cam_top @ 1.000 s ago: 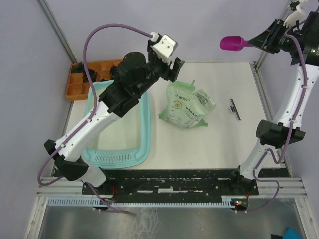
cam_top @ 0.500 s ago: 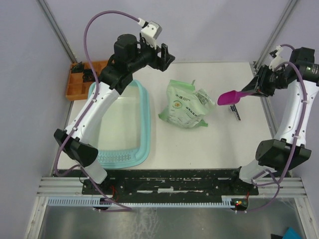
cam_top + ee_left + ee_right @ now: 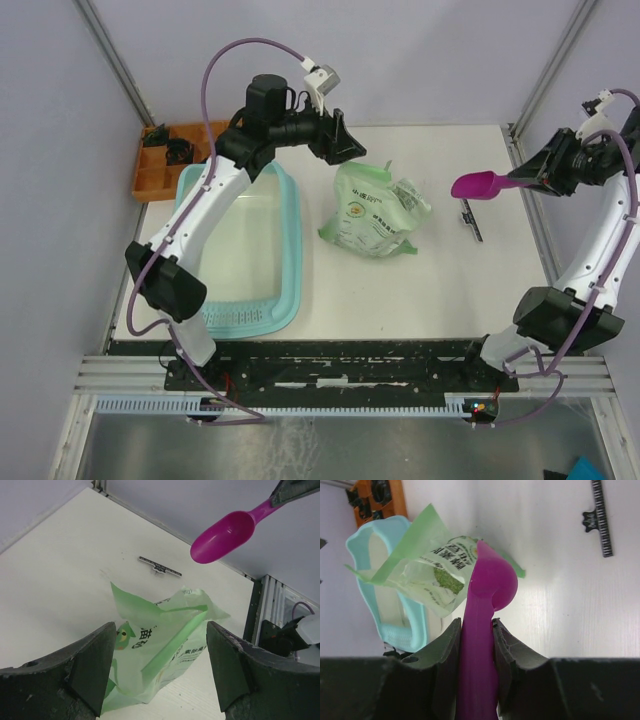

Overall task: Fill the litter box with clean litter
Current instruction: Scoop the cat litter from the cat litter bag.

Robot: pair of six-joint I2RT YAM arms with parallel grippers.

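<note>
- While the left gripper (image 3: pixel 160 630) hangs near the bag (image 3: pixel 167 640), its jaws stand wide apart, empty.
- Right gripper (image 3: pixel 476 625) clamps the scoop's (image 3: pixel 489 582) handle.
- Box (image 3: pixel 291 250) lies left of the bag.

The white table (image 3: pixel 440 280) is carrying the teal litter box (image 3: pixel 296 250) on its left side. A green bag (image 3: pixel 375 210) is lying beside it, a black clip (image 3: pixel 471 219) further right, and an orange tray (image 3: pixel 150 185) in the far left corner.
</note>
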